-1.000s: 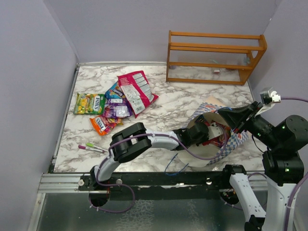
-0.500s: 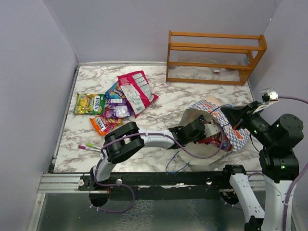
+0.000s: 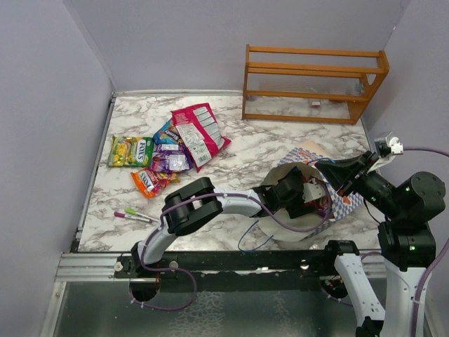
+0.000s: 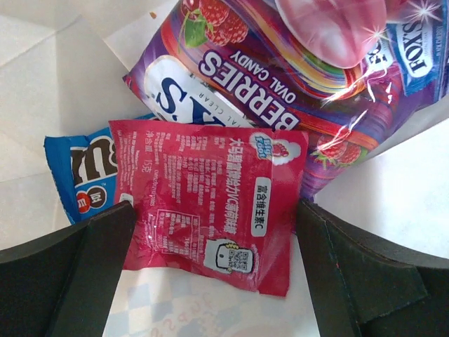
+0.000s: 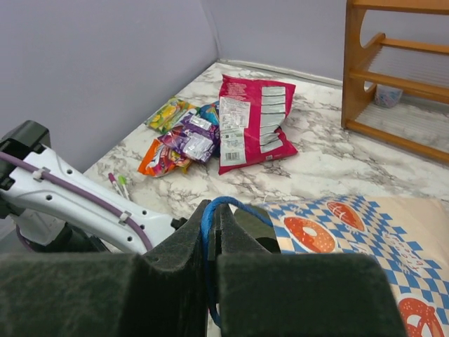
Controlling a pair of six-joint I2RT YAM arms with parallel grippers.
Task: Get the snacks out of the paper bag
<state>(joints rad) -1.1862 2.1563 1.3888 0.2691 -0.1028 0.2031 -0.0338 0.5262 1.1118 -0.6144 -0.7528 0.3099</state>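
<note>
The step in hand is picking a snack inside the paper bag [image 3: 345,205], at the lower right of the top view. The left gripper [image 4: 216,242] stands wide, straddling a red packet [image 4: 210,196] printed in Chinese. Next it needs to close on that packet and lift it out. Behind it lies a purple bag [image 4: 302,77] reading "FOX'S" and "BERRIES OVAL CANDY". The right gripper [image 5: 212,239] is clamped on the blue cord handle [image 5: 204,228].

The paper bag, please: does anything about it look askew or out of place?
Yes: the paper bag lies tipped on its side rather than upright, with the right gripper pinching its blue cord handle.
</note>
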